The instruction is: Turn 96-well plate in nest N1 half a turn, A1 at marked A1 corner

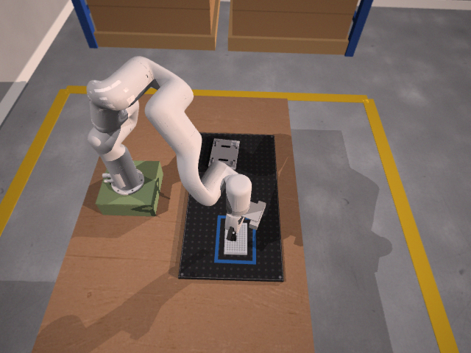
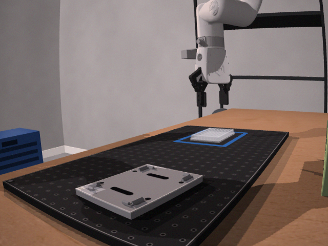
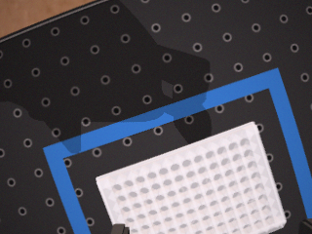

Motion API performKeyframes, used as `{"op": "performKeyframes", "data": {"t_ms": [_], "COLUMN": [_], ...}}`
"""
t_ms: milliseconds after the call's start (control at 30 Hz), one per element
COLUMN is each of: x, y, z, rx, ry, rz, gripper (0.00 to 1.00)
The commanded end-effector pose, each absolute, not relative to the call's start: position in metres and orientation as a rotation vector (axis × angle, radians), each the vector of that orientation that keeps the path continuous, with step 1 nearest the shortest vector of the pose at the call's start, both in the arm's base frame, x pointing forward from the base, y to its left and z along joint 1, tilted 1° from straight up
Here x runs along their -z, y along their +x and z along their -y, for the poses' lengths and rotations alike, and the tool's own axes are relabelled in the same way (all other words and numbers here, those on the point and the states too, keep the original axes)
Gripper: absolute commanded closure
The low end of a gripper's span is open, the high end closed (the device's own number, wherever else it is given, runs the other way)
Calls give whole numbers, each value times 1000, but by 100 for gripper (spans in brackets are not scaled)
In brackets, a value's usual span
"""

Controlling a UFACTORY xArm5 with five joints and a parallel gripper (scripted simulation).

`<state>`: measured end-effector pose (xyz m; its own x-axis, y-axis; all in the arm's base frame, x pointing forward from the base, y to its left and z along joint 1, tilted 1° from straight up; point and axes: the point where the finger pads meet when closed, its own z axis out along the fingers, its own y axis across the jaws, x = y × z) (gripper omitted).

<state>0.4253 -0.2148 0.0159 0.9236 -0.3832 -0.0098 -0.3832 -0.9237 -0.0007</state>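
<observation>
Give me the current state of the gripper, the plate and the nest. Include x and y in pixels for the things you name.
Gripper [image 1: 232, 234] [image 2: 212, 101]: open, holding nothing, above the plate
96-well plate [image 1: 236, 246] [image 2: 211, 135] [image 3: 195, 185]: flat on the black board, inside the blue outline, out of the nest
Plate nest [image 1: 225, 152] [image 2: 137, 184]: no plate on it

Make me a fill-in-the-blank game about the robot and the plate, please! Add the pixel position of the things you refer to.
1. The 96-well plate [image 1: 239, 248] [image 2: 211, 135] [image 3: 190, 180] lies inside a frame coloured ____.
2. The gripper [image 1: 231, 234] [image 2: 213, 105] hangs above the plate, with its fingers ____.
3. The plate nest [image 1: 224, 154] [image 2: 140, 182] has ____ long dark slots.
4. The robot's base stands on a block [image 1: 148, 168] coloured ____.

Missing words: blue; open; two; green.
</observation>
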Motion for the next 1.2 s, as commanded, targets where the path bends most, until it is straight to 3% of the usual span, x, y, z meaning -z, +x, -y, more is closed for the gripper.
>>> {"op": "performKeyframes", "data": {"t_ms": [0,1167], "x": [-17,-17], "y": [426,426], "z": [215,215], "rx": [-13,-8], "ry": [-3064,-2311], "rz": [-719,-2141], "gripper": [0,0]}}
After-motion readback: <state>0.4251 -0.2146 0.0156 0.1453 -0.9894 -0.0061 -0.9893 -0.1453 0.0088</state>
